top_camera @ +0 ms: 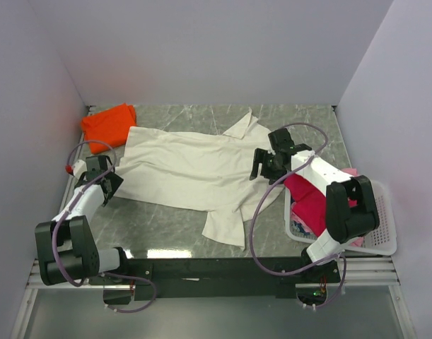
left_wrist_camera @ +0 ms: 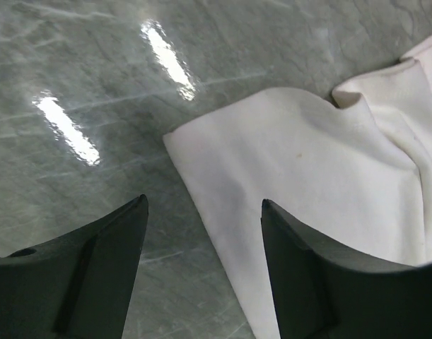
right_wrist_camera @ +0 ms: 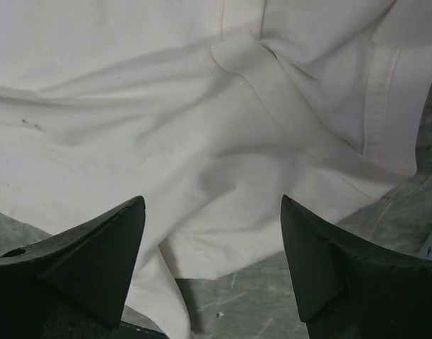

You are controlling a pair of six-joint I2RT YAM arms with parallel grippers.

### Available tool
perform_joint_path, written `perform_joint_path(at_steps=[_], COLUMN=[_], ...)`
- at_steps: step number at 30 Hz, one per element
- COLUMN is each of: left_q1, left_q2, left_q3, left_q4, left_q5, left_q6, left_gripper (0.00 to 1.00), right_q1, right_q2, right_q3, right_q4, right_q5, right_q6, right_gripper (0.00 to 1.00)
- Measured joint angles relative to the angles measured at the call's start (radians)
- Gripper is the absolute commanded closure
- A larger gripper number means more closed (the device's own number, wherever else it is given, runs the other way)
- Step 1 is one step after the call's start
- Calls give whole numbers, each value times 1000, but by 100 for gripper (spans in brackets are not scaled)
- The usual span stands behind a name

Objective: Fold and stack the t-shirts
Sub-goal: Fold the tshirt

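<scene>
I am looking at a grey marble worktop [top_camera: 166,226]. My left end effector [left_wrist_camera: 203,203] is hanging open and empty at the cream t-shirt [top_camera: 194,166]'s left corner. My right end effector [right_wrist_camera: 211,198] is gaping empty over its right side. Beyond, the orange t-shirt [top_camera: 109,126] is lying in the far-left corner.

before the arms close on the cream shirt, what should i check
1. left pincer open over a corner of the cream t-shirt: ok
2. right pincer open above the same shirt: ok
3. both pincers empty: ok
4. cream t-shirt lying flat: not ok, creased, with folds near the right pincer
5. orange t-shirt clear of the cream one: cannot tell, edges look close
6. red t-shirt in the basket: ok
</scene>
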Motion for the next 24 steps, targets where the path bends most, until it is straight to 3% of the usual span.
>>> perform_joint_path(at_steps=[10,24], left_q1=[7,26], left_q2=[8,81], left_q3=[-7,-7], left_q4=[5,102], left_q5=[-85,-85], left_q6=[-5,31], left_gripper=[37,45], right_q1=[0,0], right_q2=[-12,-18], right_q3=[0,3], right_q4=[0,-20], right_q5=[0,12], right_q6=[-29,-48], right_gripper=[18,18])
